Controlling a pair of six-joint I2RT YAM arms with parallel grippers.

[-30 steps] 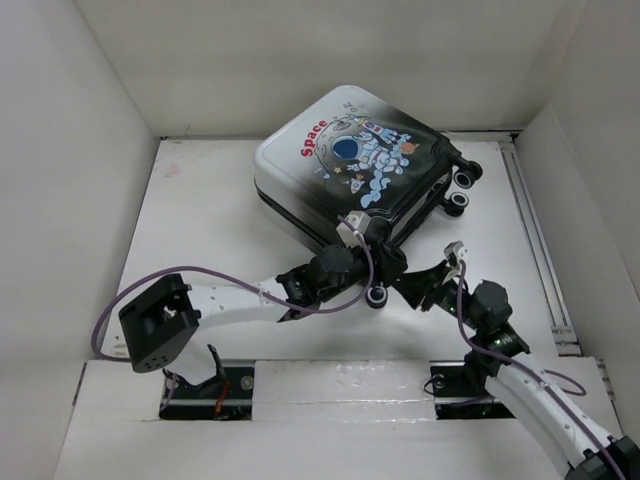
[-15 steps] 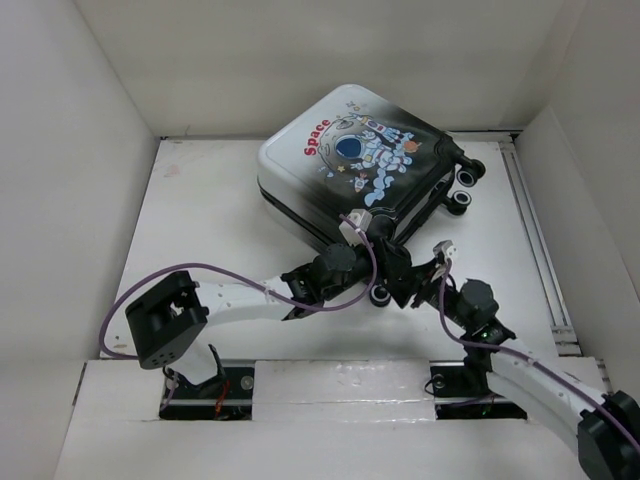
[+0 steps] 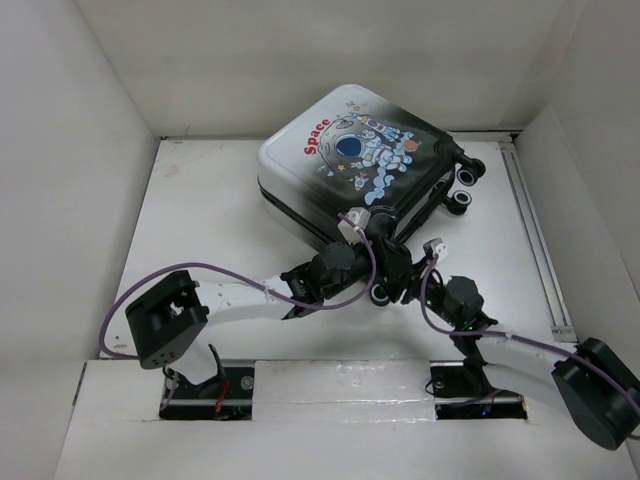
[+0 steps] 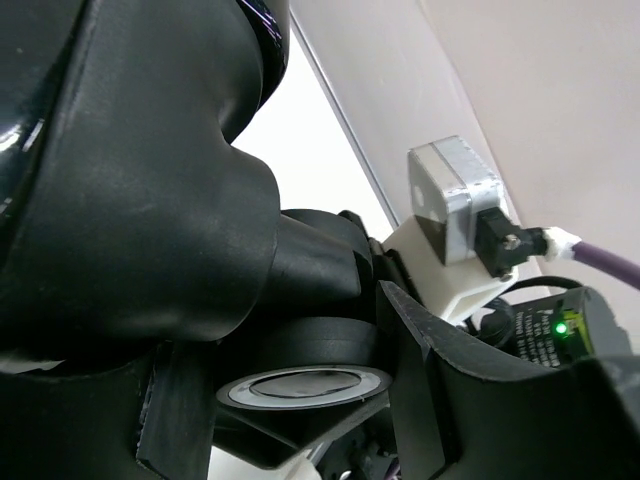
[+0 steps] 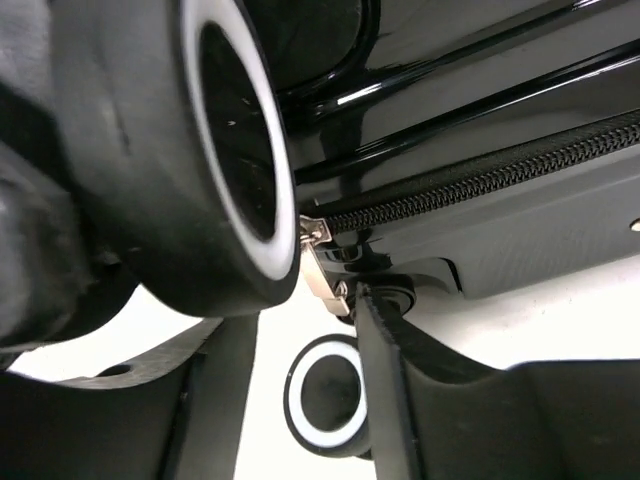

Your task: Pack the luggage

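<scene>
The luggage lies closed on the table, astronaut and red "Space" print facing up, with two caster wheels at its right end. My left gripper is at the suitcase's near corner. In the left wrist view its fingers are shut on a black-and-white caster wheel. My right gripper is at the same corner from the right. In the right wrist view it is open, with the silver zipper pull between the fingers and touching the right fingertip. The black zipper runs off to the right.
White walls enclose the table on the left, back and right. A metal rail runs along the right side. Purple cables loop over the left arm. In the right wrist view one large wheel is close overhead and another below.
My right gripper has moved left and closer to the suitcase's near corner, and its arm has lowered. The left gripper stays at the caster wheel. The suitcase shifted slightly right early on.
</scene>
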